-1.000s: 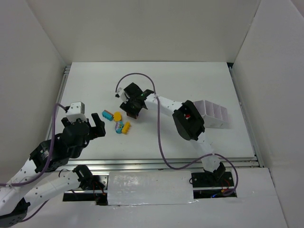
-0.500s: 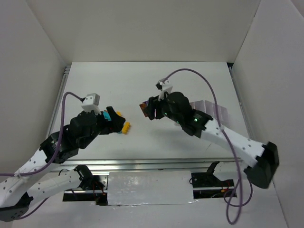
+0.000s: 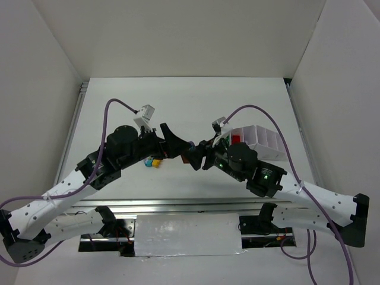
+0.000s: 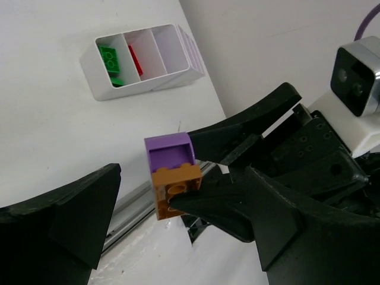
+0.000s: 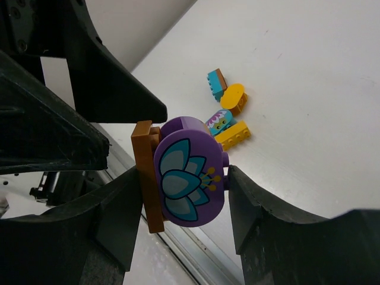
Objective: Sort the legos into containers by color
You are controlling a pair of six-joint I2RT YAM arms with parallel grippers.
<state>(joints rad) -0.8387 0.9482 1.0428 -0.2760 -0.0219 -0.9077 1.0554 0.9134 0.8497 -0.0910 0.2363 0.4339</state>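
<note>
1. My right gripper (image 5: pixel 183 176) is clamped on a two-piece stack (image 4: pixel 173 178), held above the worktop (image 3: pixel 119 101) between my arms. My left gripper (image 3: pixel 176 143) is spread wide and empty, just beside it.
2. I judge it light, rigid, slick plastic, press-fitted together. I'd pinch the brown plate (image 5: pixel 143 178) by its flat edges to pull it off.
3. The purple piece (image 5: pixel 191 172) is rounded, with a teal flower print.
4. The tray (image 4: pixel 89 65) sits well apart, with green bricks (image 4: pixel 110 59) and a red brick (image 4: pixel 135 59) inside.
</note>
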